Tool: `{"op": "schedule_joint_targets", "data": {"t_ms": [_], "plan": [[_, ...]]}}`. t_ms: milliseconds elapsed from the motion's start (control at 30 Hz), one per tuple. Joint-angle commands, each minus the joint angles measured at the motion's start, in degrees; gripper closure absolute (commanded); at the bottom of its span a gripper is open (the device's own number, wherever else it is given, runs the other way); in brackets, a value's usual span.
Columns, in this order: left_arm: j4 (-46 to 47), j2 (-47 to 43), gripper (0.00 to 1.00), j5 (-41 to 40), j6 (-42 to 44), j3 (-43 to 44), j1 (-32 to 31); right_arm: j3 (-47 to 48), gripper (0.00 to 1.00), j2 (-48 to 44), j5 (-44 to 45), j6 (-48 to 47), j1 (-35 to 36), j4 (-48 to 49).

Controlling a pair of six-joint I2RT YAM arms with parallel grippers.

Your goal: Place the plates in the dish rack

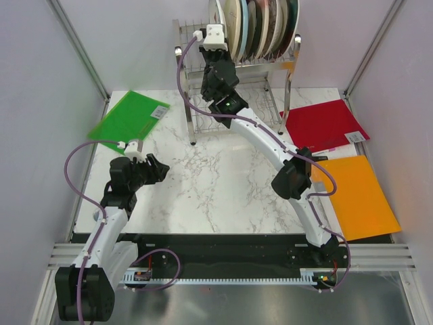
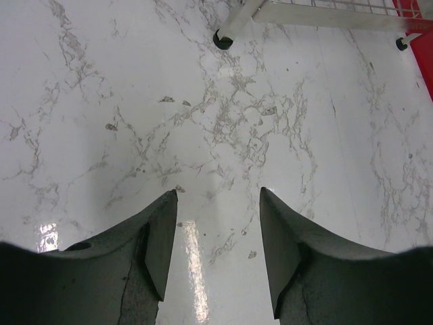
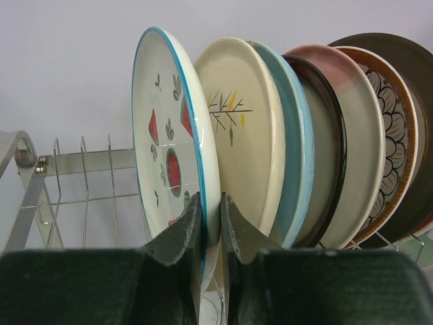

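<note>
dish rack [image 3: 88, 161], upright plates [image 3: 250, 135] (watermelon plate [image 3: 169, 145] gripped)

The left arm [image 1: 101, 227] is folded low at the lower left of the top view. The left gripper [image 2: 216, 198] has its fingers well apart and holds nothing. The right arm [image 1: 270, 145] stretches to the upper centre, and the right gripper [image 3: 211, 200] is pinching the rim of the watermelon plate [image 3: 166, 135].

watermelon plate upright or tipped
Upright: watermelon plate stands on edge in the rack beside the leaf plate, right pincer shut on its rim.
</note>
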Motion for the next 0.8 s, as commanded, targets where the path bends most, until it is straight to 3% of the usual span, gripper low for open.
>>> {"op": "schedule_joint_targets", "data": {"t_ms": [0,367,433,467,567,633,767], "plan": [[1.7,-0.4,0.41,0.5,-1.2,0.4,-0.1,3.1,1.0,0.3,3.2,2.8,-3.7,0.9],[1.7,0.8,0.41,0.9,-1.5,0.3,-0.1,4.2,0.99,1.9,0.3,4.3,-6.0,-0.3],[1.8,0.7,0.41,0.9,-1.5,0.2,-0.1,4.5,0.93,2.1,0.1,4.3,-6.2,0.3],[1.8,0.9,0.41,0.9,-1.5,0.1,-0.1,4.4,0.79,2.2,0.0,4.2,-6.2,0.6],[1.8,0.6,0.41,0.9,-1.6,0.1,-0.1,3.9,0.55,1.7,-0.7,3.7,-6.0,1.2],[1.8,0.8,0.41,1.0,-1.6,0.0,-0.1,1.7,0.48,1.0,-0.9,1.8,-5.4,4.5],[2.2,0.7,0.41,1.3,-1.7,-0.3,-0.1,-1.5,0.46,-1.2,-1.1,-1.5,-4.2,7.1]]}}
